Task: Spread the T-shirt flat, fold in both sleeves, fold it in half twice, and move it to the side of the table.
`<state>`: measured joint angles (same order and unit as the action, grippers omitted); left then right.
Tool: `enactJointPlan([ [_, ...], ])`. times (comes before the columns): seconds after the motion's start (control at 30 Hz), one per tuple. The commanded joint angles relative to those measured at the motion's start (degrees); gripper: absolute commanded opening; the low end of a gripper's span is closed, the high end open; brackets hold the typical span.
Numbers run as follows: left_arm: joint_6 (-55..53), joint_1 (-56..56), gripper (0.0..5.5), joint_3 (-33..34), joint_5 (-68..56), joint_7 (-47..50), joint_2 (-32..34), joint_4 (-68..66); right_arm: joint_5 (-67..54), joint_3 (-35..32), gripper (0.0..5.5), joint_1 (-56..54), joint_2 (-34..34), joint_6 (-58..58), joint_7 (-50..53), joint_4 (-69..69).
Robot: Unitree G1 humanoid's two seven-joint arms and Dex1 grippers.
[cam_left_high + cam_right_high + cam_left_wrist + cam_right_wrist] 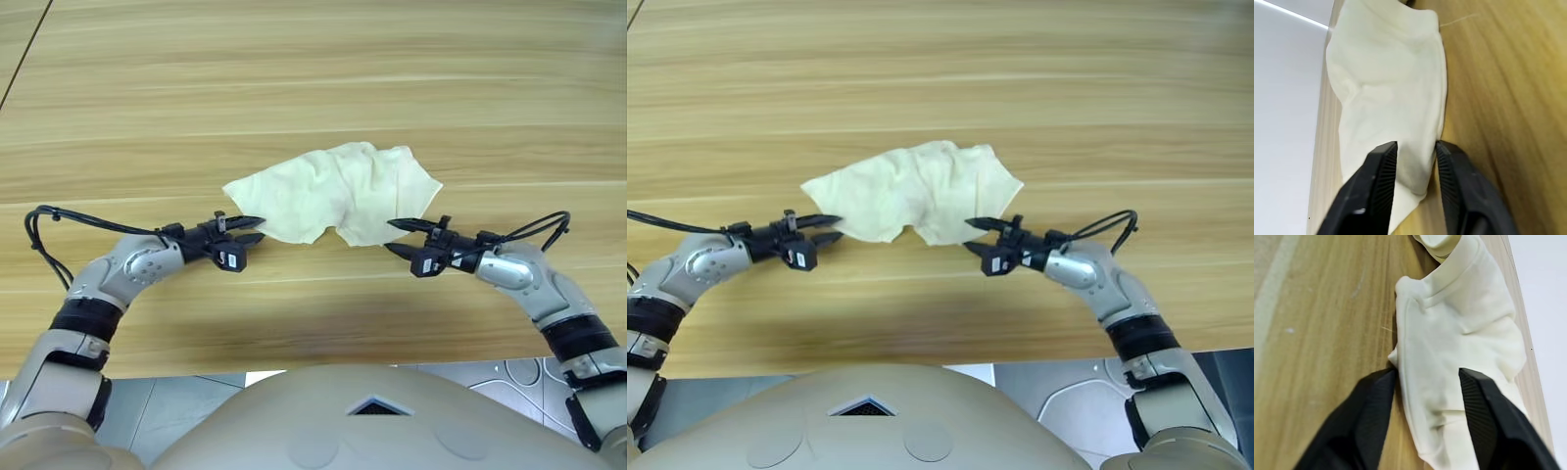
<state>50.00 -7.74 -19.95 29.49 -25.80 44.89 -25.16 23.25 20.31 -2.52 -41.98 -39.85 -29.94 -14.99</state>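
1. We see the T-shirt crumpled on the table.
2. Our left gripper is open, straddling its near left edge.
3. Our right gripper is open, straddling its near right edge.

T-shirt on table, between left hand and right hand

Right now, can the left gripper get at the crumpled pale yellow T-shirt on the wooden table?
Probably yes. The left gripper is open, with an edge of the crumpled pale yellow T-shirt between its fingers, and nothing on the wooden table stands in the way.
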Motion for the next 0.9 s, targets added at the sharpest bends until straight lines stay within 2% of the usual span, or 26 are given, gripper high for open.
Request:
enactJointPlan([
  [0.03, 0.0, 0.5, 0.81, -1.9, 1.1, -1.6, 0.6, -1.0, 2.6, 1.8, 1.48, 1.0, -0.1, 2.5, -1.4, -2.7],
  [0.23, -1.5, -0.2, 0.00, -1.7, 0.6, -2.7, 1.1, 0.0, 2.5, 2.2, 0.30, -0.1, 0.4, 2.5, -1.4, -3.8],
  [0.3, -2.2, -0.3, 0.00, -1.7, 0.8, -3.0, 1.3, 0.4, 2.5, 2.2, 0.03, -0.2, 0.4, 2.4, -1.3, -4.0],
  [0.47, -0.6, 1.7, 0.00, -1.5, -10.9, -8.4, 2.1, 7.3, 0.8, 0.5, 0.03, -0.4, 0.8, 1.9, 0.6, -3.1],
  [0.53, -0.8, 0.7, 0.00, 1.0, -18.3, -9.1, 1.7, 9.3, -3.2, -2.2, 0.03, -2.6, 2.5, 2.8, 1.7, -2.7],
  [0.63, -0.5, -3.4, 0.00, 7.4, -25.5, -7.2, 1.7, 11.7, -17.1, -10.8, 0.03, -8.8, 5.1, 4.5, 3.3, 1.1],
  [0.7, -0.6, -4.5, 0.00, 11.2, -32.5, -8.2, 3.7, 15.9, -34.6, -16.9, 0.03, -8.5, 3.0, 6.6, -1.2, 10.6],
  [0.73, -0.5, -3.6, 0.00, 13.4, -37.1, -9.5, 6.4, 19.8, -41.5, -18.9, 0.03, -5.7, -0.5, 6.1, -4.8, 16.6],
  [0.8, 0.2, 2.0, 0.00, 17.7, -47.5, -13.2, 13.7, 29.9, -46.5, -21.6, 0.03, 5.3, -9.0, -1.9, -11.9, 27.3],
  [0.83, 1.7, 6.5, 0.00, 19.7, -52.0, -15.5, 17.5, 34.9, -47.8, -23.7, 0.03, 11.6, -12.3, -7.3, -15.4, 31.6],
  [0.9, 11.0, 22.1, 0.00, 26.5, -59.3, -21.1, 24.1, 45.2, -61.4, -32.4, 0.03, 23.6, -14.3, -15.4, -24.4, 41.0],
])
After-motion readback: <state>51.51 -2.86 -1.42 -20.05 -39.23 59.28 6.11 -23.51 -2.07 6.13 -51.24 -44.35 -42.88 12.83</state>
